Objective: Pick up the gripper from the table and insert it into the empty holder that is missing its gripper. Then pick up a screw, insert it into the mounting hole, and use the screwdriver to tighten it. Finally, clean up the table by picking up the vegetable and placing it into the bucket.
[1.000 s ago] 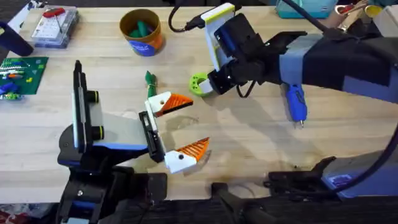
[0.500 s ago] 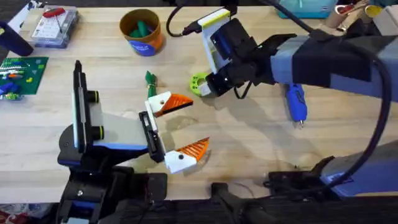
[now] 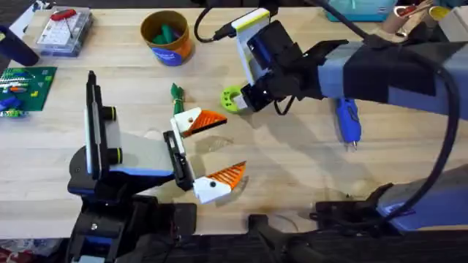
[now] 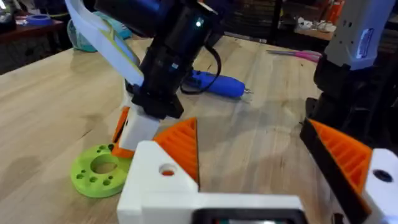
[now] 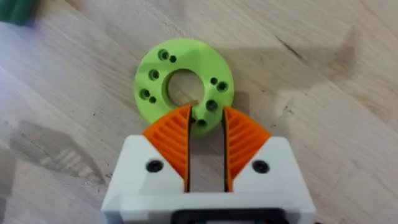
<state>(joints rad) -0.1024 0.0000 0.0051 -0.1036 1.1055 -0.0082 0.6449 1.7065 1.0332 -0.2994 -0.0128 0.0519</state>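
Right end effector (image 5: pixel 206 127) reaching forward, fingers narrowly parted, left end effector (image 3: pixel 208 150) wide open, held above the table

bucket (image 3: pixel 166 36) far left on table (image 3: pixel 292 168) | holder (image 3: pixel 121 157) near left | screwdriver (image 3: pixel 347 120) right

Clear parts box (image 3: pixel 64 31), green circuit board (image 3: pixel 25 86)

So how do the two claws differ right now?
The left gripper is spread wide, while the right gripper leaves just a narrow gap. The left points across the bare table. The right points down at a green ring, with its tips at the ring's rim. Both have white fingers with orange ribbed pads.
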